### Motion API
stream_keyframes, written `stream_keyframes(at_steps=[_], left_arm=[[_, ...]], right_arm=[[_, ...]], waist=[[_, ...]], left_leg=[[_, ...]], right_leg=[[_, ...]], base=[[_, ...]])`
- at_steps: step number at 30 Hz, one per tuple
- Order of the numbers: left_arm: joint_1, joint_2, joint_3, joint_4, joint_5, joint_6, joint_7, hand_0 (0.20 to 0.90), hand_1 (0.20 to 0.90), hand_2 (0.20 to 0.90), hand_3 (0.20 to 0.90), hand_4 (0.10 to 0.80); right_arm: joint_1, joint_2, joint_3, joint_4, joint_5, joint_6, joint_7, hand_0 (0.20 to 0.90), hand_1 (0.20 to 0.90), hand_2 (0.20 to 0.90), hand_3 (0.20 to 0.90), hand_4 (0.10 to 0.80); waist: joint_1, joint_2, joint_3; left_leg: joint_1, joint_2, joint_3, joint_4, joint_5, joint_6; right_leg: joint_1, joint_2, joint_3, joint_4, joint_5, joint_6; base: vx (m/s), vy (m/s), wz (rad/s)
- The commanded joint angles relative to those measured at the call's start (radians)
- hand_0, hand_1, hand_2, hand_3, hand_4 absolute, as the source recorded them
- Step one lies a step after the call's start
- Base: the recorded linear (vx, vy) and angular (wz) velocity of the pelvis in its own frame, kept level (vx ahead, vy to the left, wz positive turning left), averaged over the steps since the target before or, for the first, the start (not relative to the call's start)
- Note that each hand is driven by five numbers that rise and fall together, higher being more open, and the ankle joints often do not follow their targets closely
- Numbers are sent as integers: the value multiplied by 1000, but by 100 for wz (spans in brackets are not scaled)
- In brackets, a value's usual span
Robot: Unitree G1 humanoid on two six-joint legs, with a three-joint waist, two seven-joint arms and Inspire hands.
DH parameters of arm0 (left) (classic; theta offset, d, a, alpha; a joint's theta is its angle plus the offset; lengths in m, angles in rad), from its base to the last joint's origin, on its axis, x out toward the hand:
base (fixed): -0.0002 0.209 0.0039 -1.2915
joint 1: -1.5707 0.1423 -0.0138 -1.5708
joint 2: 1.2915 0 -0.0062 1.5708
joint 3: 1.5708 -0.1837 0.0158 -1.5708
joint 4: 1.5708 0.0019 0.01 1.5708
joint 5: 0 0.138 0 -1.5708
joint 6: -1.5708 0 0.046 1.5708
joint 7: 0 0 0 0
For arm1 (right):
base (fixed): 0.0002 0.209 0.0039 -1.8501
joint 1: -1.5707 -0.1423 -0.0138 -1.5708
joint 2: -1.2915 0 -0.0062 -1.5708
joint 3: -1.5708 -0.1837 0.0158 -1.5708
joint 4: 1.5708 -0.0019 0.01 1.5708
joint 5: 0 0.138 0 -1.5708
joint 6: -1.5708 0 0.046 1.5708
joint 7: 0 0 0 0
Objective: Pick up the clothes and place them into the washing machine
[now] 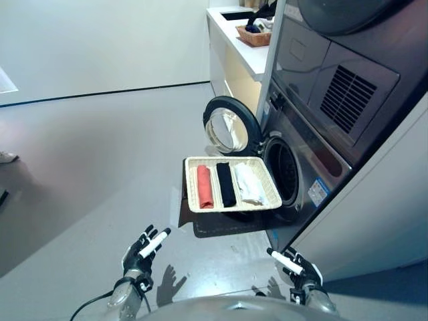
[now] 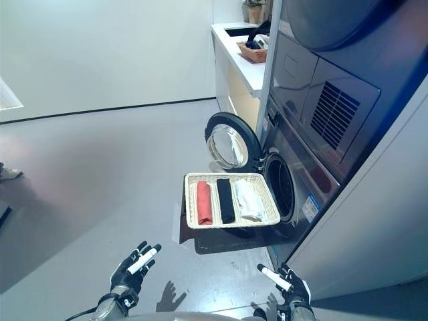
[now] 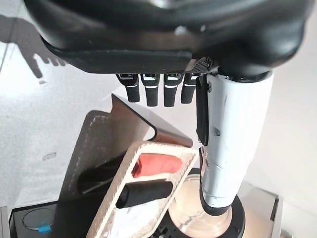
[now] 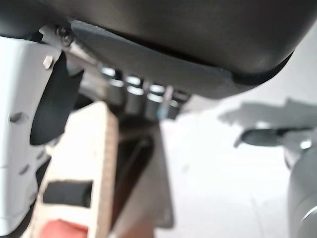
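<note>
A: What's in the wicker tray [image 1: 192, 200]?
B: Red roll [image 1: 204, 186], black roll [image 1: 226, 184], white roll [image 1: 248, 184], side by side, before the washing machine [image 1: 294, 157], door [image 1: 229, 126] open.
A: Hands?
B: Left hand [image 1: 142, 253] and right hand [image 1: 297, 267] spread, empty.

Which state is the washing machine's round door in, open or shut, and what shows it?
Open. The round door is swung out to the left, leaving the dark drum opening exposed behind the basket.

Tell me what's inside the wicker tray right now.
The wicker tray holds three rolled clothes side by side: red, black, white. Anything beneath them is hidden.
</note>
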Motion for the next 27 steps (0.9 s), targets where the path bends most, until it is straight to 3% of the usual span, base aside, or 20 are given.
stream_keyframes(at_steps=[1, 4, 5, 8, 12, 18, 22, 23, 24, 25, 26, 27], left_arm=[[-114, 33, 29, -38, 4, -89, -11, 900, 900, 900, 900, 800], [-109, 31, 27, -42, 1, -90, -15, 900, 900, 900, 900, 800], [-101, 36, 26, -44, 12, -88, -15, 900, 900, 900, 900, 800], [-97, 48, 28, -53, 23, -86, -17, 900, 900, 900, 900, 800], [-103, 63, 36, -48, 40, -87, -14, 900, 900, 900, 900, 800], [-103, 70, 63, -20, 30, -82, -6, 900, 900, 900, 900, 800], [-96, 67, 64, -36, 16, -81, -10, 900, 900, 900, 900, 800], [-100, 66, 60, -44, 8, -79, -11, 900, 900, 900, 900, 800], [-107, 63, 52, -43, 7, -81, -9, 900, 900, 900, 900, 800], [-108, 62, 52, -43, 7, -81, -9, 900, 900, 900, 900, 800], [-109, 55, 45, -42, -6, -78, -4, 900, 900, 900, 900, 800], [-102, 55, 49, -43, -9, -79, -7, 900, 900, 900, 900, 800]], right_arm=[[-112, -22, -30, -23, -7, -51, 20, 900, 900, 900, 900, 800], [-109, -24, -36, -45, -9, -49, 19, 900, 900, 900, 900, 800], [-109, -25, -39, -54, -11, -47, 18, 900, 900, 900, 900, 800], [-114, -19, -31, -68, -22, -40, 19, 900, 900, 900, 900, 800], [-114, -4, -16, -41, -20, -37, 36, 900, 900, 900, 900, 800], [-91, -3, -1, -57, -21, -44, 48, 900, 900, 900, 900, 800], [-77, -6, -5, -65, -15, -50, 48, 900, 900, 900, 900, 800], [-80, -16, -5, -61, -10, -55, 49, 900, 900, 900, 900, 800], [-87, -24, -8, -51, -10, -56, 44, 900, 900, 900, 900, 800], [-88, -24, -9, -51, -10, -57, 44, 900, 900, 900, 900, 800], [-102, -29, -21, -47, -11, -55, 24, 900, 900, 900, 900, 800], [-98, -28, -28, -63, -7, -56, 25, 900, 900, 900, 900, 800]], waist=[[-12, -58, 35], [-15, -55, 34], [-15, -53, 33], [-10, -53, 33], [-5, -55, 32], [-8, -68, 26], [-5, -81, 30], [10, -90, 63], [17, -87, 80], [15, -87, 81], [14, -75, 68], [13, -74, 58]], left_leg=[[-86, -57, -73, 161, -62, 45], [-77, -65, -62, 141, -52, 55], [-61, -83, -56, 112, -51, 73], [-51, -103, -35, 71, -41, 82], [-45, -103, -41, 52, -36, 85], [-57, -47, -68, 59, -15, 48], [-104, -20, -98, 161, -33, 24], [-160, -28, -141, 286, -27, 12], [-191, -49, -165, 300, -19, 11], [-193, -50, -168, 303, -20, 12], [-191, -67, -153, 180, -6, 32], [-192, -82, -149, 166, -13, 43]], right_leg=[[11, -23, 13, 108, -78, -16], [-7, -34, 12, 135, -83, -1], [-16, -45, 23, 149, -78, 10], [-42, -64, 36, 164, -72, 25], [-48, -42, 51, 183, -96, 17], [-32, 3, 33, 162, -126, -12], [-2, 27, 6, 138, -134, -33], [21, 37, 1, 129, -132, -50], [29, 29, -7, 122, -128, -46], [30, 28, -10, 121, -129, -45], [26, 18, -22, 110, -121, -32], [15, 8, -18, 115, -118, -24]], base=[[-23, 99, -14], [22, 119, -5], [26, 75, 0], [-9, 124, -15], [0, 9, -7], [7, -98, 1], [1, -151, 27], [-109, -71, 31], [-109, -68, 33], [-56, 127, 41], [25, 163, 48], [53, 223, 26]])
